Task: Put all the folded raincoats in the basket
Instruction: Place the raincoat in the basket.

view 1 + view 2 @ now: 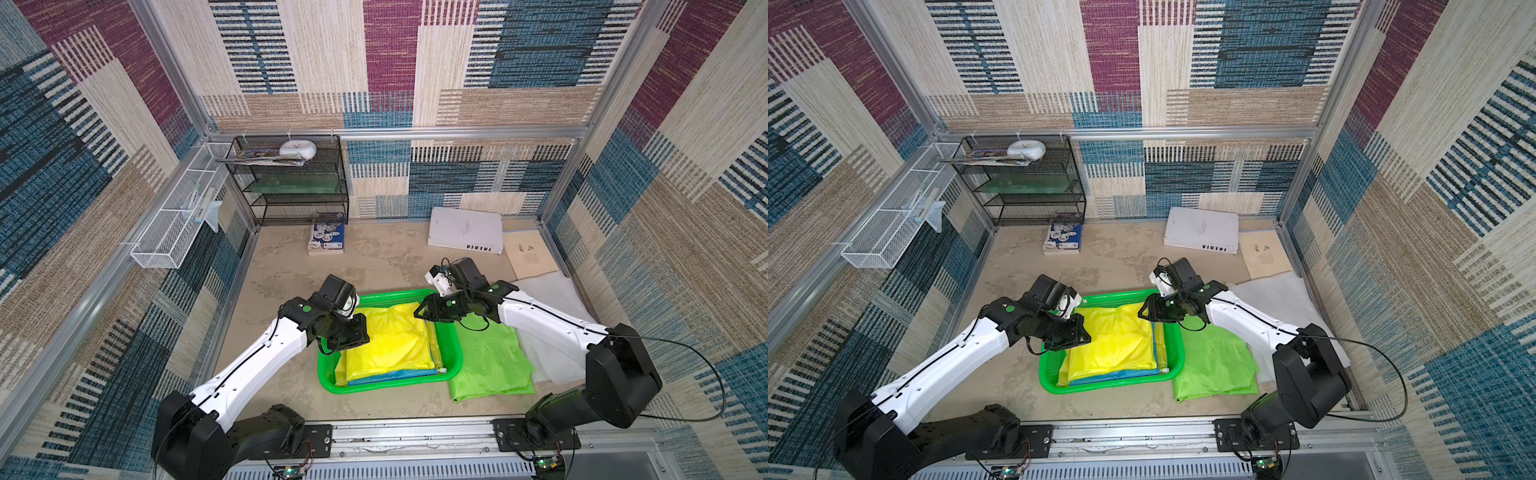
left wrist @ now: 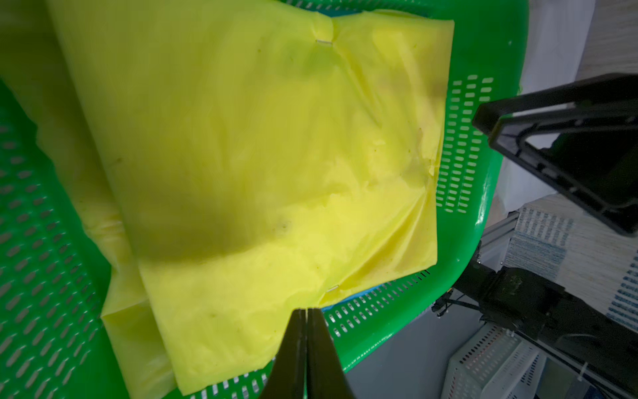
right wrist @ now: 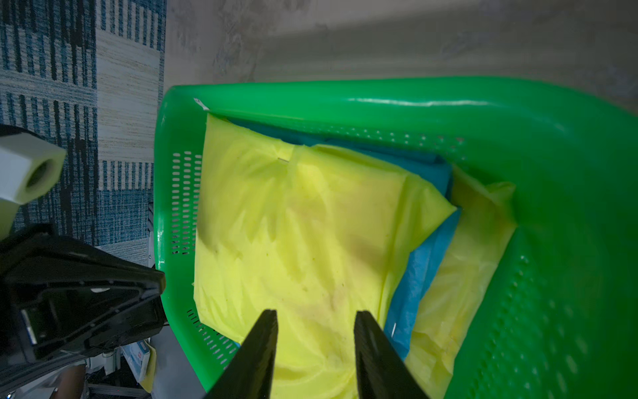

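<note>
Two robot arms reached over a green basket [image 1: 455, 353] that held a folded yellow raincoat [image 1: 390, 336].
The left fingers [image 2: 298, 331] were pressed together over one edge of the raincoat. The right fingers [image 3: 267, 331] stood apart above its opposite corner, with yellow plastic showing between them. A blue layer [image 3: 424, 262] lay under the raincoat. Just outside the basket, on the right fingers' side, a lime-green folded sheet [image 1: 486, 361] lay on the table [image 1: 374, 266]. A white book [image 1: 465, 228] and a black mesh rack [image 1: 291, 178] sat well beyond both.

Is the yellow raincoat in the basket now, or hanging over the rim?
In. Both top views show the yellow raincoat lying folded within the rim of the basket, atop a blue layer; nothing drapes outside.
</note>
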